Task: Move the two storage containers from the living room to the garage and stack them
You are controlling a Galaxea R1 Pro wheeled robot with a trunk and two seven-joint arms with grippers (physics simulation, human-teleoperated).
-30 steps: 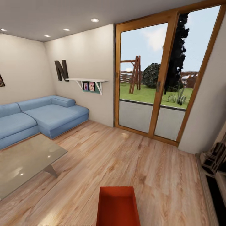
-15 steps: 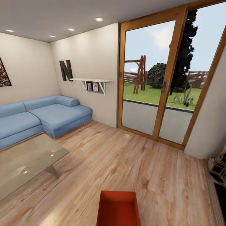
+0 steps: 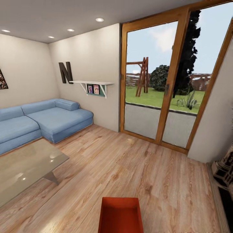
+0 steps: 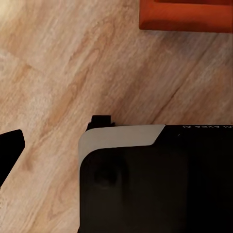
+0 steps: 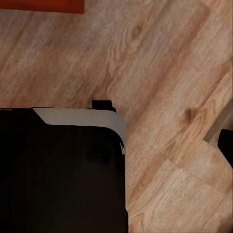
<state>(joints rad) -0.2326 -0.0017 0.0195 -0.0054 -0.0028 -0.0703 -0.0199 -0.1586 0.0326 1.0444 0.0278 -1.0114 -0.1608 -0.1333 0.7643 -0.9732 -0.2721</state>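
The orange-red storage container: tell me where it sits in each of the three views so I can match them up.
Head view: the orange-red open-top storage container sits at the bottom centre, cut by the lower edge.
Left wrist view: an orange-red slab at the top right.
Right wrist view: an orange-red strip at the top left corner.
Shared landmark: the light wood plank floor it rests on, seen in every view.

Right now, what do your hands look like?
I can see just a bit of each: a plain black, tapered tip of my left hand and a black, rounded bit of my right hand. No cables or markings show on them.
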